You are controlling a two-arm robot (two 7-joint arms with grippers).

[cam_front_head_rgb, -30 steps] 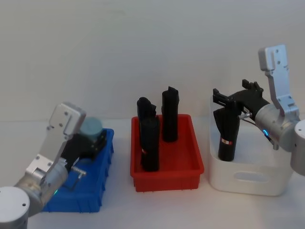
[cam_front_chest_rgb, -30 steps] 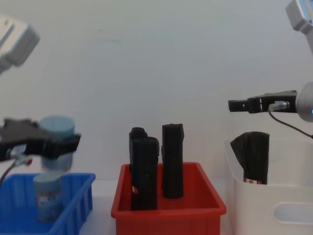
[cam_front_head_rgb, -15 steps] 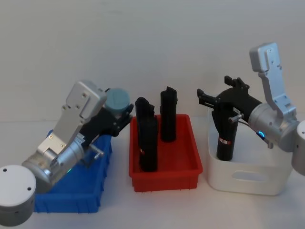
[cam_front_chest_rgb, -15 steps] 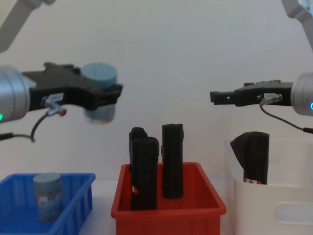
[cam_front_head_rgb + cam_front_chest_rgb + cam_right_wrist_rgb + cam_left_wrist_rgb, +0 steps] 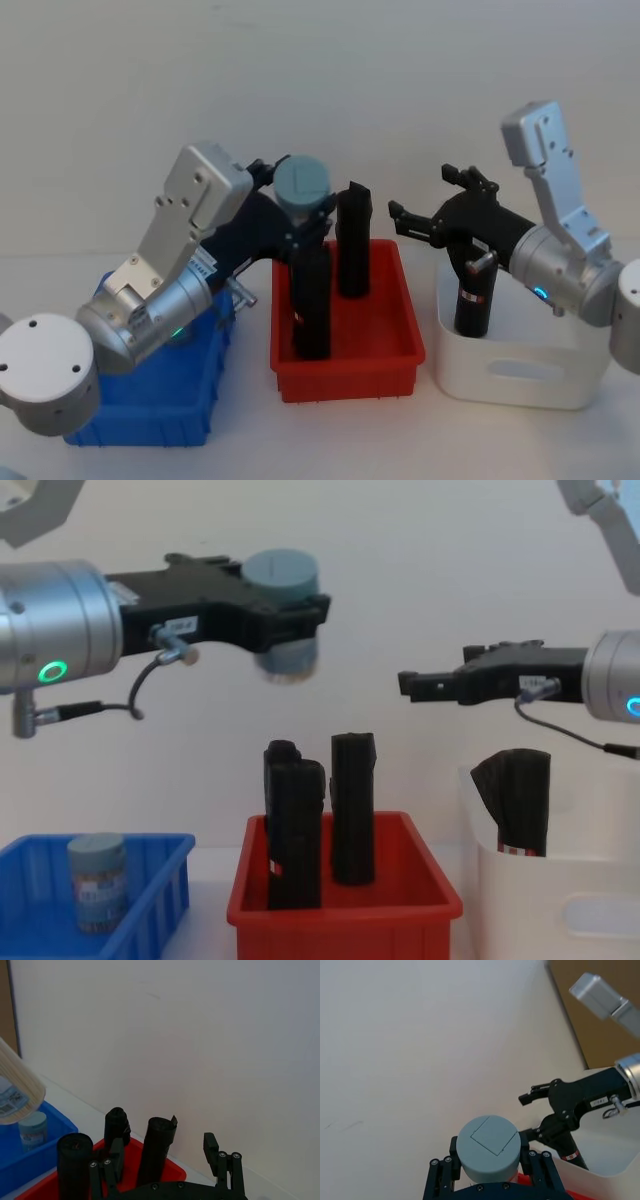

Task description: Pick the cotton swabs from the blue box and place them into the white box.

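Holds a jar clamped in the left gripper over the red bin (second jar down in the blue box), and could clash with the spread right gripper by the white box or drop it among the rolls.

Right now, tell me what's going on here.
The left gripper holds one jar of cotton swabs in the air above the red bin. A second jar stands in the blue box. The right gripper hangs open in the air near the white box, which holds one black roll.
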